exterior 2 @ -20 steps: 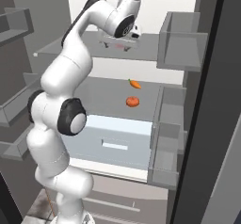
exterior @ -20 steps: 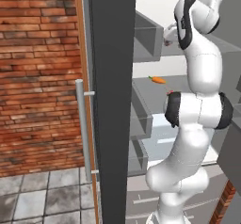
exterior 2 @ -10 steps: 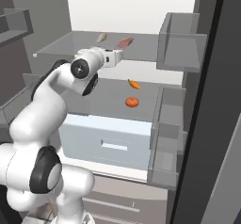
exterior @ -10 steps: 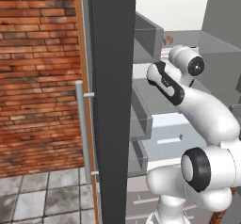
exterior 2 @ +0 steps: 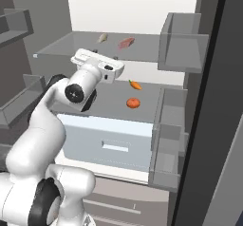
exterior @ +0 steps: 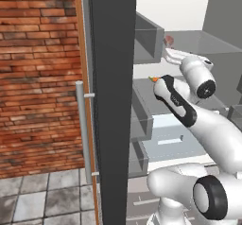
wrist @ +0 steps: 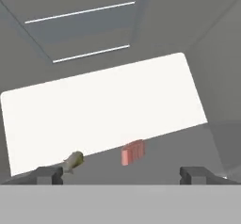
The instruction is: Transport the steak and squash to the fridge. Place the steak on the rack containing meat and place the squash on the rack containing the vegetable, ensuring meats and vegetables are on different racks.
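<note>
The fridge (exterior 2: 209,101) is seen open, its dark door edge at the right of the right base view; the end effector (wrist: 124,173) is held with its two fingertips (wrist: 47,173) wide apart and nothing between them, level with the upper shelf (exterior 2: 57,49). On that shelf a reddish-pink meat piece (exterior 2: 126,42) is seen, with a small tan, fish-like item (exterior 2: 102,38) just beside it to the left; both are also seen ahead of the hand camera. On the shelf below, the orange carrot-like vegetable (exterior 2: 135,84) is seen near a round orange-red item (exterior 2: 133,103); a pale drawer (exterior 2: 109,142) is seen beneath.
</note>
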Robot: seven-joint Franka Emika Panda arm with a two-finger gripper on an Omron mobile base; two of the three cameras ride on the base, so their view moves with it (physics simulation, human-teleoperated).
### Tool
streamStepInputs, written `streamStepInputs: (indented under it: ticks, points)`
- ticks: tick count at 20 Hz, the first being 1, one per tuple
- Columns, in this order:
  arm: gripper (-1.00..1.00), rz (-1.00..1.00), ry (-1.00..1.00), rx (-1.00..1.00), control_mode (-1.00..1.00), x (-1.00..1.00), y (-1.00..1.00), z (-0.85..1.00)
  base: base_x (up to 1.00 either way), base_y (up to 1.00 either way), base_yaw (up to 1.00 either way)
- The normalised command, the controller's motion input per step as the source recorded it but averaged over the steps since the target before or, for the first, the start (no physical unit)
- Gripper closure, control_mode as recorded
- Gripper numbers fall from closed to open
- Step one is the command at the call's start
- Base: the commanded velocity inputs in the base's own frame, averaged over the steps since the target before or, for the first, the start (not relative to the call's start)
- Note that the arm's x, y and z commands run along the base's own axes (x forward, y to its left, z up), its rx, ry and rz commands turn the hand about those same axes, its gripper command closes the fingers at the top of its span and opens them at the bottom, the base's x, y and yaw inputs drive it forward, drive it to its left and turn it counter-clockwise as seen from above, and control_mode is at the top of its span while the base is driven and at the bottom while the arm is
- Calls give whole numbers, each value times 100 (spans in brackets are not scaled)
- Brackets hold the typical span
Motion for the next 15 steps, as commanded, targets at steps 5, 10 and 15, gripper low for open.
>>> streamStepInputs:
  ticks: [5, 10, 15]
  points:
    - [-100, 0, 19, 32, -100, -100, 0, 100, 0, 0, 0]
    - [-100, 0, 22, 14, -100, -100, 0, 51, 0, 0, 0]
    - [-100, 0, 4, 3, -100, -100, 0, -42, 0, 0, 0]
